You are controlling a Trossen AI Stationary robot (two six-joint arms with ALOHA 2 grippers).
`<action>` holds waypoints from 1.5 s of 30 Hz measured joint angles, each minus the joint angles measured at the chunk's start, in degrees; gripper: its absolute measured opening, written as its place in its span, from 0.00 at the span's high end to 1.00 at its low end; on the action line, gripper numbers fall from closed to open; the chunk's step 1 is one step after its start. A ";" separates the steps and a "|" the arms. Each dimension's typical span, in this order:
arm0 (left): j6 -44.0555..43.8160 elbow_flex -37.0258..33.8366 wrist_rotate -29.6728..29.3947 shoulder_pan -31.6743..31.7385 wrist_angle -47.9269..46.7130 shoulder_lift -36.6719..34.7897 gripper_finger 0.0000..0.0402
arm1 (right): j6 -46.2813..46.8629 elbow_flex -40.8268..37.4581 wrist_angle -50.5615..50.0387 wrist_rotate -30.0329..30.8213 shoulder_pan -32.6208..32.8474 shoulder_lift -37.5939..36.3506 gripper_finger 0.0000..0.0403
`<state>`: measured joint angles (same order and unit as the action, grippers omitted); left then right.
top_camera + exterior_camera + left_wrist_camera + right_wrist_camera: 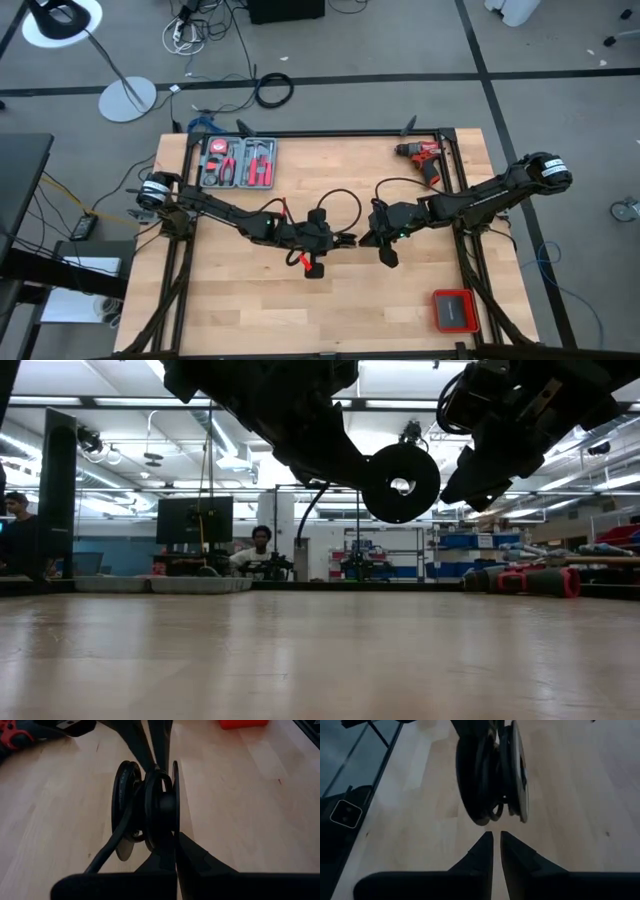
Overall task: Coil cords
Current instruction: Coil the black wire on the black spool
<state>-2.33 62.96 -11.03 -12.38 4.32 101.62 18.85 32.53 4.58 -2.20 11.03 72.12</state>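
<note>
Left gripper [172, 851] clamps spool [150, 807] w/ cord [112, 845]; right gripper [496, 842] nearly closed, empty.

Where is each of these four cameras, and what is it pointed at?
High: above, looking straight down on the table and both arms.
Low: at tabletop height, looking across; arms and black spool hang overhead.
Left wrist: on the left arm, past its shut pincer gripping the spool.
Right wrist: on the right arm, its pincer just short of the spool.
Shared: all see the spool.
</note>
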 joint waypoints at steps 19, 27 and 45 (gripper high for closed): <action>-0.98 0.00 0.04 0.00 0.00 0.00 1.00 | -1.05 0.00 0.94 0.68 0.02 0.00 0.92; -0.98 0.00 0.07 0.00 -0.02 -0.02 1.00 | -1.05 -0.02 0.91 0.68 0.07 0.00 0.92; -0.88 0.02 0.07 0.00 -0.02 -0.04 1.00 | -2.19 -0.02 1.54 0.70 0.07 0.00 0.92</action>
<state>-3.22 62.98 -10.96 -12.38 4.29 101.58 16.65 32.51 6.12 -1.50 11.09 72.12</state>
